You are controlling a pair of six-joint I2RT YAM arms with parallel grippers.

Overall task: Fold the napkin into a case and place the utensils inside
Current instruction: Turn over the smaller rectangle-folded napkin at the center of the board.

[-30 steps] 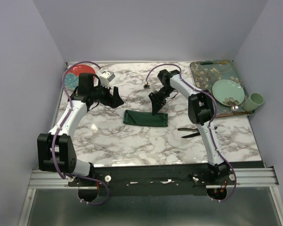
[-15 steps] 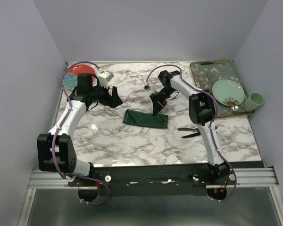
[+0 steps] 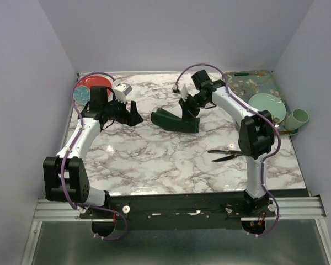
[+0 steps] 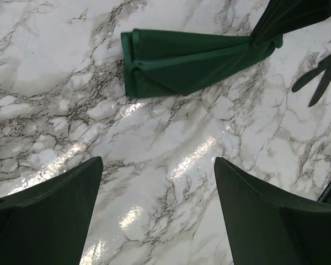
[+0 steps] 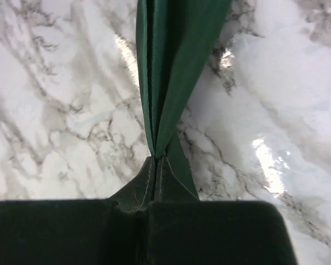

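Cloth first: my right gripper (image 3: 188, 112) is pinched tight on one end of the napkin (image 3: 174, 121), the dark green fabric drawn into a seam between the pads. That end hangs clear of the table (image 3: 154, 165), and the other end is off the marble too. The folded strip runs with its long axis roughly left to right across the middle of the table, held in the air by my right jaws. My left gripper (image 3: 130, 113) hovers near the free end with its jaws spread wide and nothing between them. In the left wrist view that end lies straight ahead of them, so the left arm is plainly the nearer one to it. I judge that the coming move turns on this: the left jaws would have to come in over the strip's short edge. The utensils (image 3: 229, 155) lie on the marble well apart from the napkin, toward my right base, with neither gripper near them.
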